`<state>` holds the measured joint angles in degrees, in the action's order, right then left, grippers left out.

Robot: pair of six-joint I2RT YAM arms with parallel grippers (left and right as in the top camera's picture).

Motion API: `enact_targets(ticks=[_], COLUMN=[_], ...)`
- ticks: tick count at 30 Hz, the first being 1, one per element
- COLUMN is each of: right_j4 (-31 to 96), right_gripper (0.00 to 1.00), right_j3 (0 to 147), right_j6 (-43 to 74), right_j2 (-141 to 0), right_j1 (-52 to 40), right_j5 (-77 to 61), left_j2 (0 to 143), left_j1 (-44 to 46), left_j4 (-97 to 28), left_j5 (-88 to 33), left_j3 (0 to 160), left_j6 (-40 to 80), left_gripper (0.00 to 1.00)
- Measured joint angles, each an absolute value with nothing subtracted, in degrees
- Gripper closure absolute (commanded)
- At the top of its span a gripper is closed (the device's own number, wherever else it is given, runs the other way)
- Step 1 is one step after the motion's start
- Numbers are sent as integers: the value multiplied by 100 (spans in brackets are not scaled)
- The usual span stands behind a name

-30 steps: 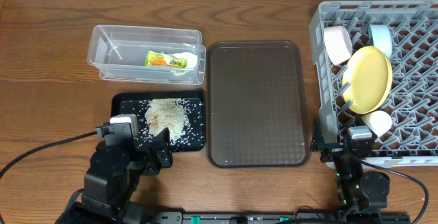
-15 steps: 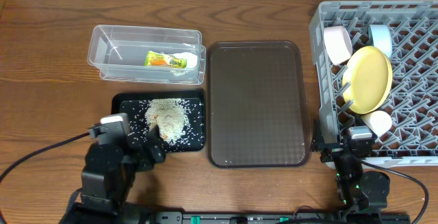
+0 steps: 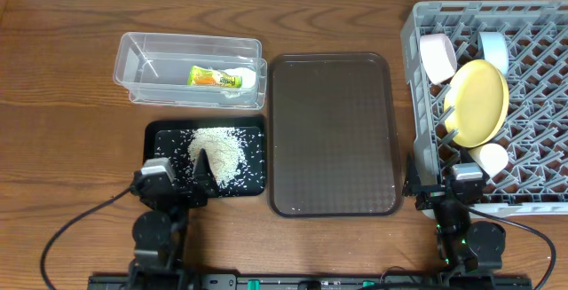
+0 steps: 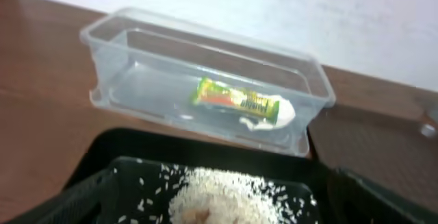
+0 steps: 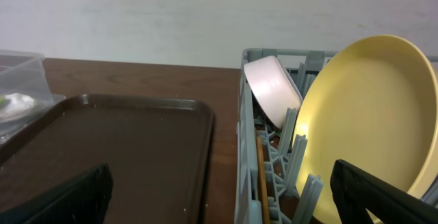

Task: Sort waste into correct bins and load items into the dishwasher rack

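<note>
Since a second ago the left gripper [image 3: 190, 180] has moved slightly forward from the near table edge and now sits lower, its fingers over the black tray [image 3: 161, 136]. Nothing else has shifted; the right gripper [image 3: 441, 189] stays where it was.

The left gripper's jaws are spread wide and hold nothing. Directly ahead of them, a heap of white rice [image 3: 218, 150] lies in the black tray, with loose grains scattered around it. Beyond the tray stands the clear tub [image 3: 133, 59], and in it a green-and-orange wrapper [image 3: 215, 78] lies flat with a crumpled white tissue [image 3: 247, 79] touching its right end.

The right gripper's jaws are also wide apart and empty. To its front left lies the bare brown tray [image 3: 333, 135], between the black tray and the grey rack [image 3: 532, 24]. Just ahead of this gripper the rack holds a yellow plate [image 3: 477, 102] standing on edge, a white bowl [image 3: 437, 57] tilted behind it near the rack's left wall, a light-blue bowl [image 3: 493, 50] beside that, and a small white cup [image 3: 488, 158] nearest the gripper. The rack's near wall lies beneath the gripper.
</note>
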<state>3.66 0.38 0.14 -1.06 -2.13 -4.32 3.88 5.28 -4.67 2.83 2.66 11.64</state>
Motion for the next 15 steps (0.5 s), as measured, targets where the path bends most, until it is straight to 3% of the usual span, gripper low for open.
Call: enact_targets(ticks=[15], right_j4=[368], right_gripper=[1], right_j3=[38], right_j6=[14], right_j2=[-106], right_j1=[-213], right_j5=[-427], left_j2=[60], left_j1=[528], left_j4=[-316], left_j5=[226], left_j3=[217], left_j6=[1149], left_gripper=[0])
